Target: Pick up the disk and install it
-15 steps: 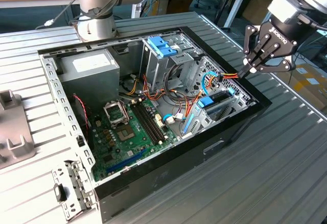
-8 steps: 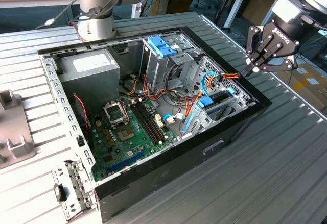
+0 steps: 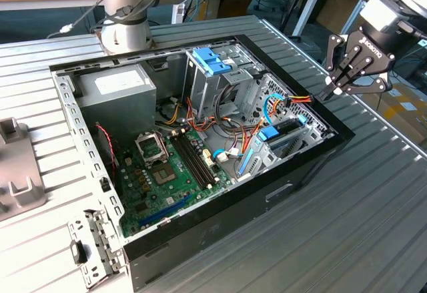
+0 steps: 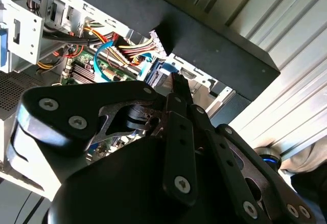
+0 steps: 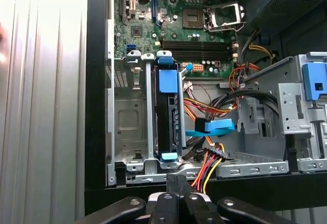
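open computer case [image 3: 313, 166], motherboard [image 3: 160, 173], power supply [image 3: 117, 89]

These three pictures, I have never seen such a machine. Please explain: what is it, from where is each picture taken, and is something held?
The machine is a robot arm; the black claw at its end is the gripper. The exterior view comes from a camera standing off the arm. It shows an open computer case lying on a ribbed metal table, with the green motherboard and the grey power supply inside. The gripper hangs over the case's edge at the exterior view's right. The two wrist views come from cameras riding on the arm, looking past the gripper into the case. In the first wrist view the disk, with light-blue rails, stands in a metal bay. The gripper's fingers are closed together, and they hold nothing.
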Motion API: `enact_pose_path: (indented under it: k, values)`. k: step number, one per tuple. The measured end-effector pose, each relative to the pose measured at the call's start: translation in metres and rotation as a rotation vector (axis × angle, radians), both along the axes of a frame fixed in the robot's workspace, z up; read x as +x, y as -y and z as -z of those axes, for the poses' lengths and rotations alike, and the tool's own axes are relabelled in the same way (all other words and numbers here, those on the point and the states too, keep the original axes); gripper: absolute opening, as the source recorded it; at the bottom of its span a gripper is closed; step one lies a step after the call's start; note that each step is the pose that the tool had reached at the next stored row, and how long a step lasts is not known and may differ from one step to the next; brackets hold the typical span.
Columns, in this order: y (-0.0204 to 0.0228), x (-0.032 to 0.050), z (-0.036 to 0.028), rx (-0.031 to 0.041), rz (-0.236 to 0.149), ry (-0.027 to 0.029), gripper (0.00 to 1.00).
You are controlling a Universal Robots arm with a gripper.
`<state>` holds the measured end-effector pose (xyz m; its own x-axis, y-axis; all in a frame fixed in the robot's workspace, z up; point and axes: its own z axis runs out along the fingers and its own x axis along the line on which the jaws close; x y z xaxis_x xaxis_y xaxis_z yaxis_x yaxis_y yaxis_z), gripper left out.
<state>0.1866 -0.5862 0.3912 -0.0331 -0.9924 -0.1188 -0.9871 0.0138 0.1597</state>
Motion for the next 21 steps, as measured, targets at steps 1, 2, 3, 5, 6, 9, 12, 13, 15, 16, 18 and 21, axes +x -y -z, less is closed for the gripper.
enact_pose_path:
  k: [1, 2, 3, 5, 6, 9, 12, 13, 15, 16, 18, 21]
  values:
    - [0.0, 0.0, 0.0, 0.0, 0.0, 0.0, 0.11]
    - [0.0, 0.0001, 0.0, -0.0001, 0.0, 0.0001, 0.11]
    - [0.0, 0.0001, 0.0, 0.0, 0.0, 0.0, 0.11]
    - [0.0, 0.0002, 0.0, 0.0, 0.0, 0.0, 0.11]
    - [0.0, 0.0002, 0.0, 0.0, 0.0, 0.0, 0.11]
    - [0.0, 0.0002, 0.0, 0.0, 0.0, 0.0, 0.11]
    - [0.0, 0.0003, 0.0, 0.0, 0.0, 0.0, 0.11]
    - [0.0, 0.0003, 0.0, 0.0, 0.0, 0.0004, 0.11]
    - [0.0, 0.0003, 0.0002, 0.0, 0.0, 0.0125, 0.11]
    - [0.0001, 0.0002, 0.0004, 0.0, 0.0, 0.0437, 0.11]
    - [0.0001, 0.0002, 0.0006, 0.0001, 0.0, 0.0763, 0.11]
    - [0.0001, 0.0002, 0.0009, 0.0004, 0.0, 0.12, 0.11]
